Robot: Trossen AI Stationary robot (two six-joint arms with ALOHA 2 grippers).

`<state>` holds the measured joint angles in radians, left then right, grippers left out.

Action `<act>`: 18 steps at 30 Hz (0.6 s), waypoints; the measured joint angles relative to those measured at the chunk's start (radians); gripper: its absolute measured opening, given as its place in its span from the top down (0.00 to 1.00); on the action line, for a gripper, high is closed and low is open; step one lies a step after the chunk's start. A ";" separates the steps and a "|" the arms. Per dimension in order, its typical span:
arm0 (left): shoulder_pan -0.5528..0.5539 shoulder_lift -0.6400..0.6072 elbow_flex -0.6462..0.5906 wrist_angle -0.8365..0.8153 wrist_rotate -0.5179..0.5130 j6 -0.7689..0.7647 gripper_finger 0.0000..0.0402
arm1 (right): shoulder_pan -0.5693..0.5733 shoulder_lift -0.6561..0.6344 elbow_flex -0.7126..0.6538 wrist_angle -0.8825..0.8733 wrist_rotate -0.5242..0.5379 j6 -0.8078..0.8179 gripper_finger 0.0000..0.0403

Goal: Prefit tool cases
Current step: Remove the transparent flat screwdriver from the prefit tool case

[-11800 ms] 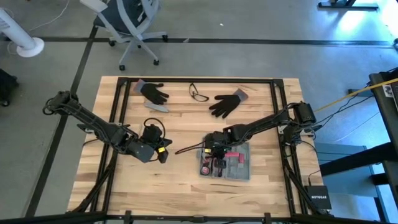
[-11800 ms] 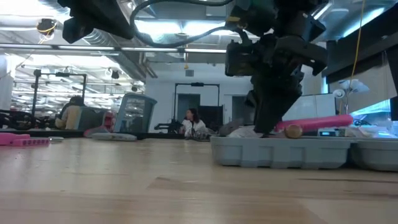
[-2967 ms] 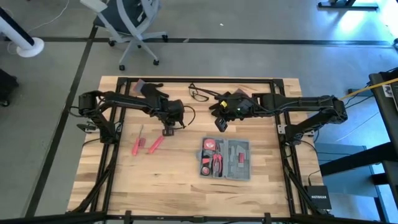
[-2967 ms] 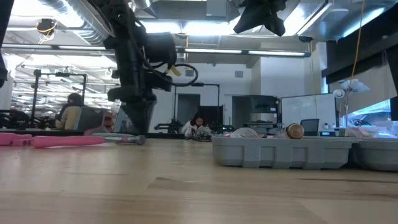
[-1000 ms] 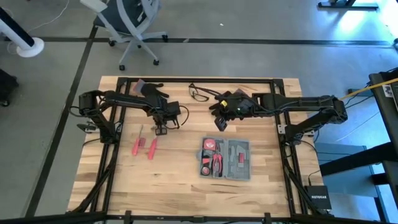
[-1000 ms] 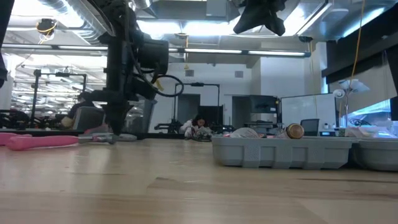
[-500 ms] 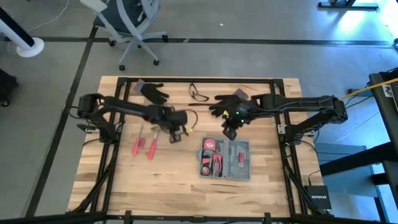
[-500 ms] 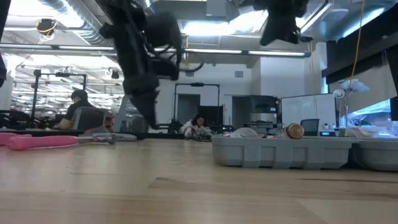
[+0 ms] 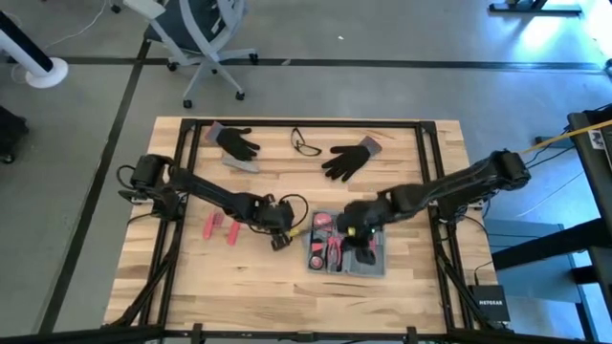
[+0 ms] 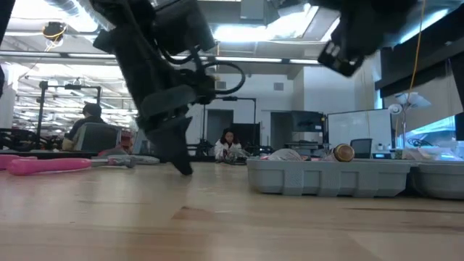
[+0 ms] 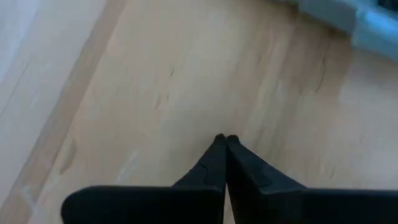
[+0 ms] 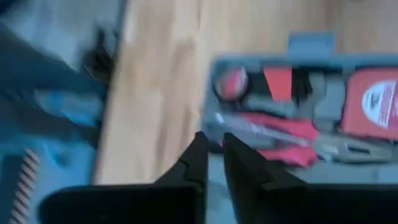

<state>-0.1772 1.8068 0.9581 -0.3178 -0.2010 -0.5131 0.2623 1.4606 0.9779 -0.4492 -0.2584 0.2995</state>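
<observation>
The grey-blue tool case (image 9: 371,262) lies open on the table's near middle, with red-handled tools (image 12: 280,134) in its moulded slots. My right gripper (image 12: 212,142) hangs over the case (image 12: 311,45), tilted downward, its fingers a narrow gap apart with nothing between them. My left gripper (image 9: 279,241) is shut and points down at the bare wood just left of the case (image 11: 364,28). In the low view the left gripper (image 10: 185,167) stands close over the table, left of the case's wall (image 10: 326,180).
Two loose red-handled tools (image 9: 222,227) lie on the table's left. Two black gloves (image 9: 235,143) (image 9: 350,158) and a pair of glasses (image 9: 306,144) lie along the far edge. People sit in the room beyond the table (image 10: 229,145).
My left gripper has come down and a little to the right, ending low beside the case. My right gripper has left the far-right glove, come toward the near edge and now hangs over the open case. The case lies as before.
</observation>
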 joint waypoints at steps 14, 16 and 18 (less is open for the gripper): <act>-0.003 -0.006 -0.001 -0.086 0.077 -0.231 1.00 | 0.019 0.191 0.001 0.120 -0.035 0.607 0.46; -0.009 0.009 -0.001 -0.064 0.075 -0.177 1.00 | 0.020 0.182 0.001 0.131 0.001 0.676 0.46; -0.011 0.027 -0.001 -0.041 0.084 -0.128 1.00 | 0.020 0.173 0.001 0.124 0.041 0.740 0.47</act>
<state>-0.1886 1.8343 0.9573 -0.3584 -0.1173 -0.6415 0.2825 1.6333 0.9787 -0.3252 -0.2172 1.0398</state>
